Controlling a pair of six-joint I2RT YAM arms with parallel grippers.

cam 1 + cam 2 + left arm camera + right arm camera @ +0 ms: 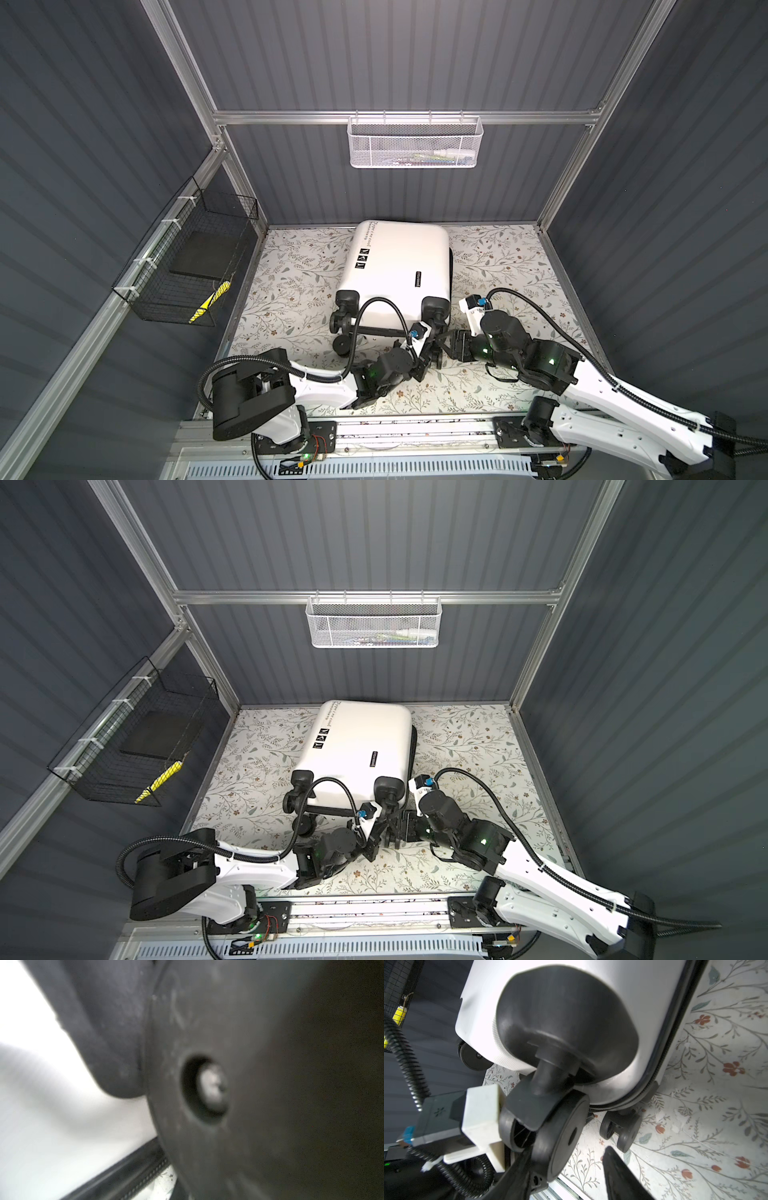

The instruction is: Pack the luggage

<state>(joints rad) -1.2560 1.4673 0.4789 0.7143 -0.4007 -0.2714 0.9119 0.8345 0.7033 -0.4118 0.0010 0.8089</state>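
Glossy white hard-shell luggage (395, 266) lies shut by the floral table's (498, 266) far edge; the right tool (444, 345), jaws apart astride its black spinner wheel (562, 1136), should clamp squarely while the left tool (428, 359), pinched together, steadies.

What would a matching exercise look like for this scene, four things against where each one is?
Things:
1. luggage
2. white mesh basket
3. black wire basket
4. right gripper

Places:
A. hanging on the left wall
B. open, straddling a black wheel
C. lying closed on the floral tabletop
D. hanging on the back rail

Pairs: 1-C, 2-D, 3-A, 4-B
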